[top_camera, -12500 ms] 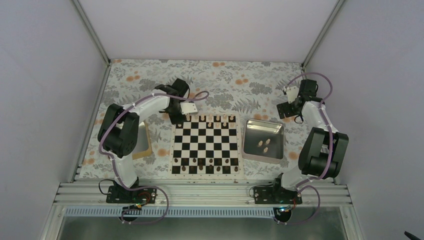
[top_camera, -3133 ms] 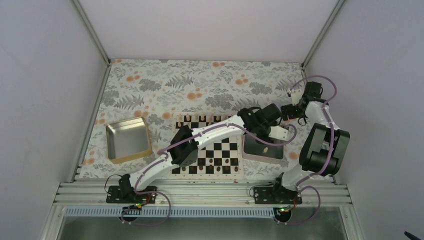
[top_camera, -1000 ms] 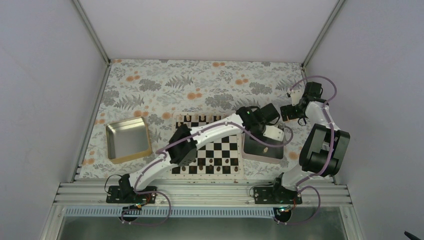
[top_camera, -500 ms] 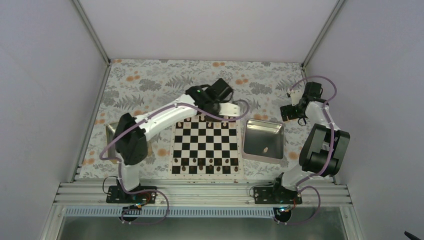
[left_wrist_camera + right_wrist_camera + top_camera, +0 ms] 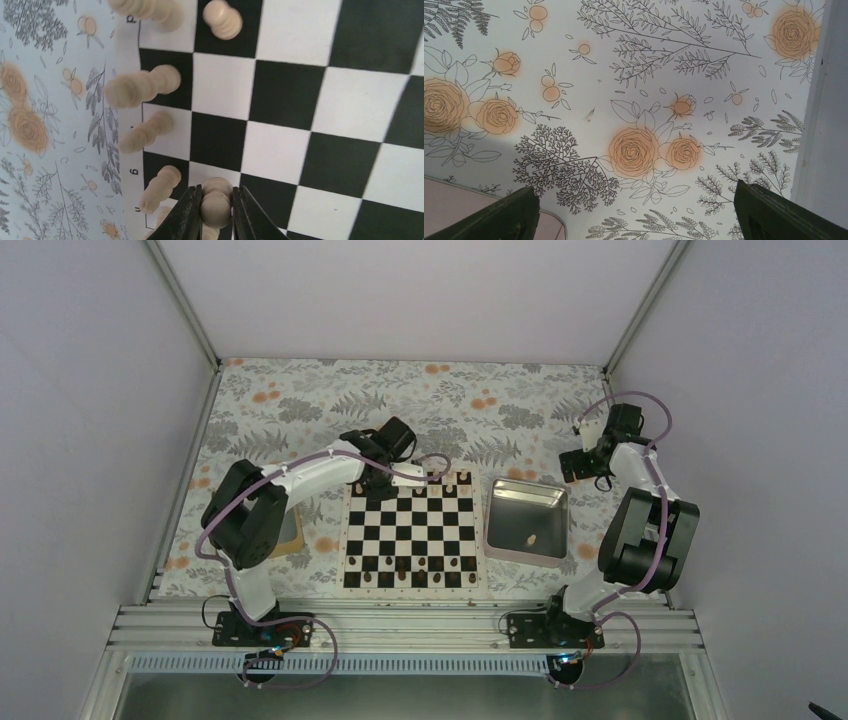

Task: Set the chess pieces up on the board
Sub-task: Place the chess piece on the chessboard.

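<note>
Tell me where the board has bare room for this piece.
Bare: the board's middle rows, between the pale pieces on the far edge and the dark pieces on the near rows. Crowded: those two ends. The right tray is nearly bare.

Top cam is sitting high above & behind my bases, looking down & fwd, taking in the whole floral cloth (image 5: 300,410), both arms & the board (image 5: 410,535) from far off. Left wrist cam is hanging v. close over the board's far-left corner, facing nearly straight down. My left gripper (image 5: 217,192) is poking in at the btm edge, pinching a pale pawn (image 5: 216,212). Right wrist cam is hovering low over the cloth at the far right, w/ my right gripper (image 5: 634,200) framing the btm, fingers spread wide. Top & left wrist are sharing that board corner; top & right wrist are sharing cloth.
</note>
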`<action>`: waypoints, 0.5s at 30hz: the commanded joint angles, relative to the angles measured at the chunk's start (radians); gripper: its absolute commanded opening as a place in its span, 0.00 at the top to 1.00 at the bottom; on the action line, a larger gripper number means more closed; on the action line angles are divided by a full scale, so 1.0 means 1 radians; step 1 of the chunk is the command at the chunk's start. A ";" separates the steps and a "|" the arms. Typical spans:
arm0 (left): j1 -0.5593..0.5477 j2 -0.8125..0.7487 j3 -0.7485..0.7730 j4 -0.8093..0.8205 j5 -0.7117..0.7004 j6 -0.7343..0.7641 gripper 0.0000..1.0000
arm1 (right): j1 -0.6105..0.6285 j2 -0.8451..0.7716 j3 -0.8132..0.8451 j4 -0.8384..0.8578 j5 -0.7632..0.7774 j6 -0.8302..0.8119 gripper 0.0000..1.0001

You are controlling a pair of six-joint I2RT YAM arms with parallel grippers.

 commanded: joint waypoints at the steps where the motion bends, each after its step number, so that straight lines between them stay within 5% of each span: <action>1: 0.034 0.004 -0.020 0.073 0.038 0.012 0.84 | 0.009 0.005 0.012 0.002 0.016 0.001 0.00; 15: 0.052 0.093 0.021 0.066 0.087 0.025 0.84 | 0.010 0.013 0.002 0.007 0.023 -0.002 0.00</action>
